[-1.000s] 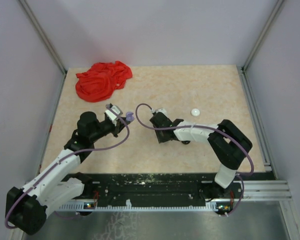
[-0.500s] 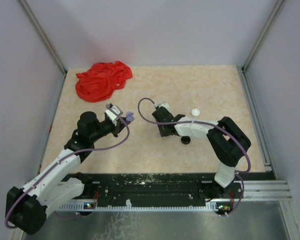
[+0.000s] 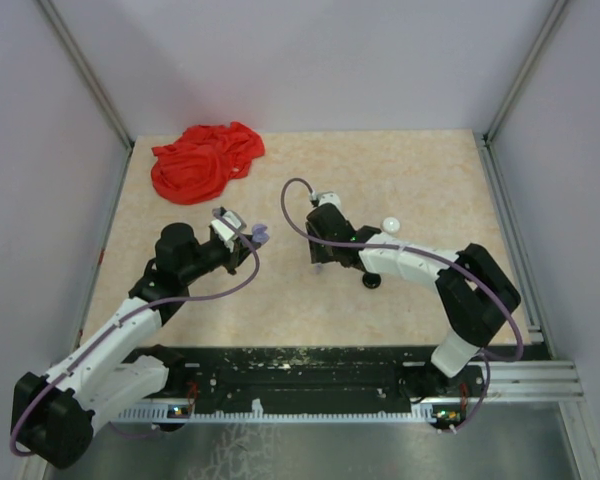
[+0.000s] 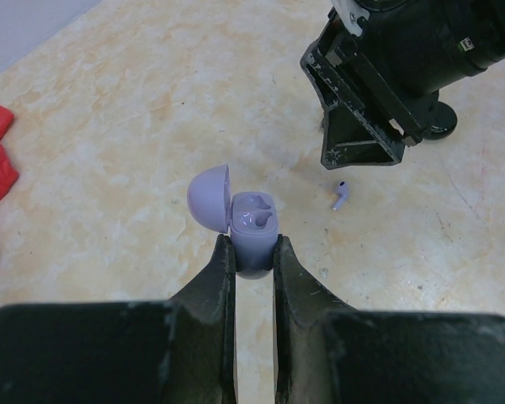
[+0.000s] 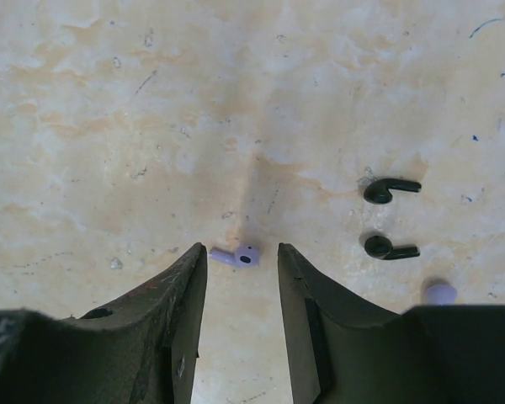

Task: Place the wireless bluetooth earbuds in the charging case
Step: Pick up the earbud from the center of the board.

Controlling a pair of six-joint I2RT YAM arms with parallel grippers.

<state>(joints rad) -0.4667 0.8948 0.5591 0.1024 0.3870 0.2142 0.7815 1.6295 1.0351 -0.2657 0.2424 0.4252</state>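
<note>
My left gripper (image 4: 252,252) is shut on the lavender charging case (image 4: 254,231), held off the table with its lid (image 4: 209,198) swung open to the left; the top view shows the case (image 3: 259,236) at the fingertips. A lavender earbud (image 5: 236,255) lies on the table between the tips of my open right gripper (image 5: 242,252), touching neither finger. The left wrist view shows the same earbud (image 4: 341,195) just below the right gripper (image 4: 358,151). Two black earbuds (image 5: 390,189) (image 5: 390,247) lie to the right of it.
A black round case (image 3: 371,281) sits under the right forearm and a white round case (image 3: 390,224) lies beyond it. A red cloth (image 3: 205,160) is bunched at the far left. A small lavender shape (image 5: 440,292) peeks out beside my right finger.
The right arm has swung left and away from its base, uncovering more of the black round case, and its jaws have widened slightly. The left arm and the case have stayed still.
</note>
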